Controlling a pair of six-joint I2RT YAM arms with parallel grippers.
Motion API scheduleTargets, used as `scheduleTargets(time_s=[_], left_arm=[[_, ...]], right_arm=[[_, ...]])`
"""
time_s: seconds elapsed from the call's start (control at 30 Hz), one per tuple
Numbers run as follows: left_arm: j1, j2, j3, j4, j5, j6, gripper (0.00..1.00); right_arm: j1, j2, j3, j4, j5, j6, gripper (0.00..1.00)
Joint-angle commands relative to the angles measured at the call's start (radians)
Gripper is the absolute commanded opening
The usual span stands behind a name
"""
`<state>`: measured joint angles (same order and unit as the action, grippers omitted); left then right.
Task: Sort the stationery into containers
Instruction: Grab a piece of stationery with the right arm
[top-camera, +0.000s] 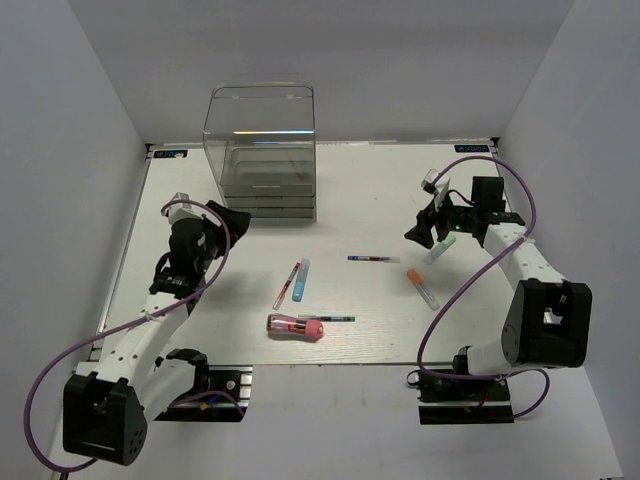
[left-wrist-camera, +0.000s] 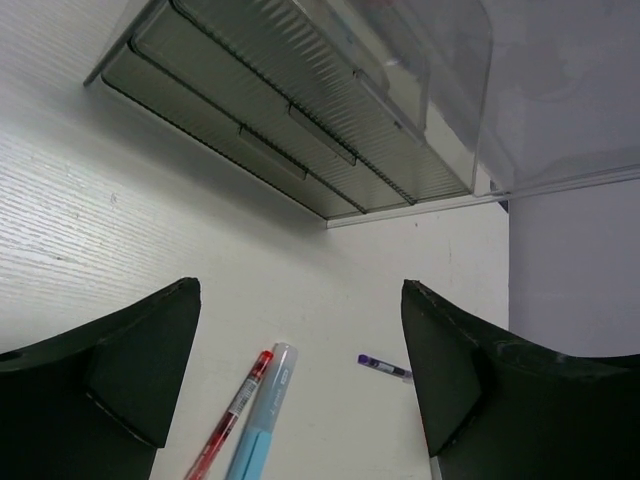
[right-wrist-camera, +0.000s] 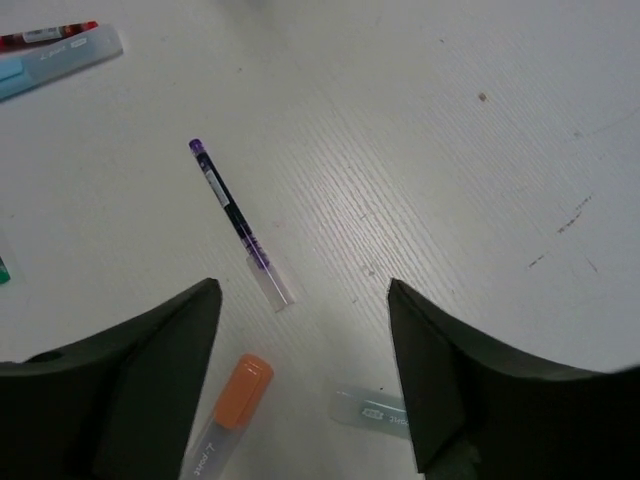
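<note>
Standing upright, the clear box has contents unclear; left claw and right claw gape empty.

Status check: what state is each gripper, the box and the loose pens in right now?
left gripper: open, empty.
right gripper: open, empty.
clear box: upright, drawers shut.
pink tube: lying flat, unsorted.
red pen: flat, beside light-blue marker.
orange-capped marker: capped, flat.
purple pen: flat, unsorted.
teal marker: flat, unsorted.
green pen: flat, beside pink tube.
</note>
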<state>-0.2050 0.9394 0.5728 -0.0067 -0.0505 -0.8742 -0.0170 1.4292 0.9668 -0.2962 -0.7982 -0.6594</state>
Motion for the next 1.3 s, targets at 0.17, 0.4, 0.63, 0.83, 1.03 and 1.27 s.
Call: scheduleTargets(time_s=[0.17, 0.4, 0.63, 0.83, 1.03, 1.27], left_arm=[[-0.005, 0.104, -0.076, 0.282, 0.075, -0.078, 0.56], [-0.005, 0.240, -0.076, 0.483, 0.057, -0.098, 0.62], [-0.005, 0.449, -0.025, 0.692, 0.081, -0.180, 0.73], [-0.005, 0.581, 0.007, 0.824, 0.104, -0.215, 0.66], [-0.005, 0.627, -0.002, 1.011, 0.130, -0.267, 0.59], [-0.005, 0.679, -0.083, 1.238, 0.156, -0.322, 0.52]], right_arm=[[0.052, -0.023, 0.004, 0.054, -0.108, -0.019, 0.43], [0.107, -0.035, -0.060, 0.137, -0.098, -0.008, 0.60], [0.130, -0.032, -0.085, 0.180, -0.078, 0.003, 0.63], [0.129, -0.035, -0.100, 0.203, -0.067, 0.001, 0.63], [0.129, -0.038, -0.120, 0.207, -0.065, -0.014, 0.63], [0.130, -0.032, -0.135, 0.209, -0.068, -0.028, 0.63]])
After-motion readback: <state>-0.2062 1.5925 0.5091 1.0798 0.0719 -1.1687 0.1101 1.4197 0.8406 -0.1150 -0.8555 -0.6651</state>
